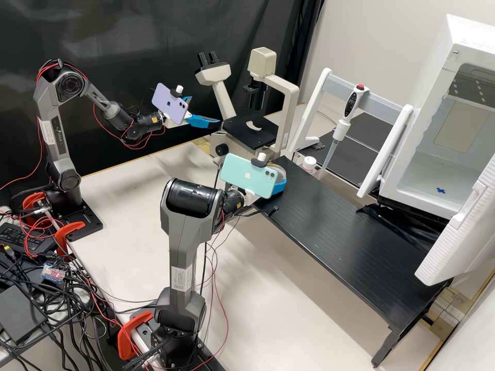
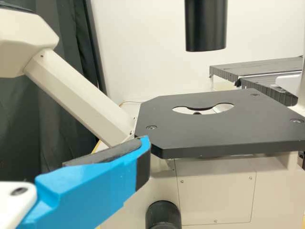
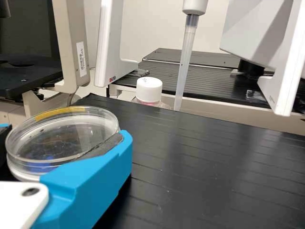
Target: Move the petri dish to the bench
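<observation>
The fingers of my left gripper (image 1: pixel 205 110) are spread with nothing between them, close beside the microscope (image 1: pixel 233 140), whose eyepieces (image 1: pixel 208 58) and flat black stage (image 2: pixel 214 125) crowd that side. Left of both arms' clamps, a tangle of cables (image 1: pixel 67 309) spreads over a table corner. Further right, I have the petri dish (image 3: pixel 62 136) pinched in my right gripper (image 1: pixel 280 181), one finger pad right up against its wall; a yellow strip runs along the rim. It's at the microscope end of the black bench (image 1: pixel 340 226), and I can't tell from here whether its base touches the surface. The microscope's upright frame (image 3: pixel 71 47) is close behind it, so there's little slack on that side. Next along, a white-capped bottle (image 3: pixel 149 90) stands just past the bench's back edge, with the pipette (image 3: pixel 186 62) hanging nearly upright beside it from a white stand (image 1: pixel 309 113). At the far right, a big white cabinet (image 1: pixel 428 180) stands open, its thick door (image 1: pixel 461 237) jutting over the bench's end.
</observation>
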Controlling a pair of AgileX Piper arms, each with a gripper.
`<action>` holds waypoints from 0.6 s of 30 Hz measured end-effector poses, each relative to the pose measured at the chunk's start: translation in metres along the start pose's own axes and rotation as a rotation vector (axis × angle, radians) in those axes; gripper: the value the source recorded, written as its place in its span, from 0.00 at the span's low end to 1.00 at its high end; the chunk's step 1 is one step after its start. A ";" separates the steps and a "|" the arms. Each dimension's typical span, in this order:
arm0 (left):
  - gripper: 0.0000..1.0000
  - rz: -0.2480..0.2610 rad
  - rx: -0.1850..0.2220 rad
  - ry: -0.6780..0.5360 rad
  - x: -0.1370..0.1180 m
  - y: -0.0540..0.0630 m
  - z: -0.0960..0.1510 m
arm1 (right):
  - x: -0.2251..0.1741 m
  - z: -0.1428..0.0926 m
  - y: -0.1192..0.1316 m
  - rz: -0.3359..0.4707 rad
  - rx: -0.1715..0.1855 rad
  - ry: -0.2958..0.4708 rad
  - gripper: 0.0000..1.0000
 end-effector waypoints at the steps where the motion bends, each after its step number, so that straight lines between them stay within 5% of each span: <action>1: 1.00 0.000 0.000 0.000 0.000 0.000 0.000 | -0.001 0.000 0.000 0.001 0.000 0.001 0.00; 8: 1.00 0.000 0.000 0.000 0.000 0.000 0.000 | -0.006 0.003 0.001 0.008 -0.004 0.002 0.00; 9: 1.00 0.000 0.000 0.000 0.000 0.000 0.000 | -0.006 0.003 0.000 0.008 -0.005 0.002 1.00; 18: 1.00 0.000 0.000 0.000 0.000 0.000 0.000 | -0.007 0.003 0.000 0.008 -0.002 0.006 1.00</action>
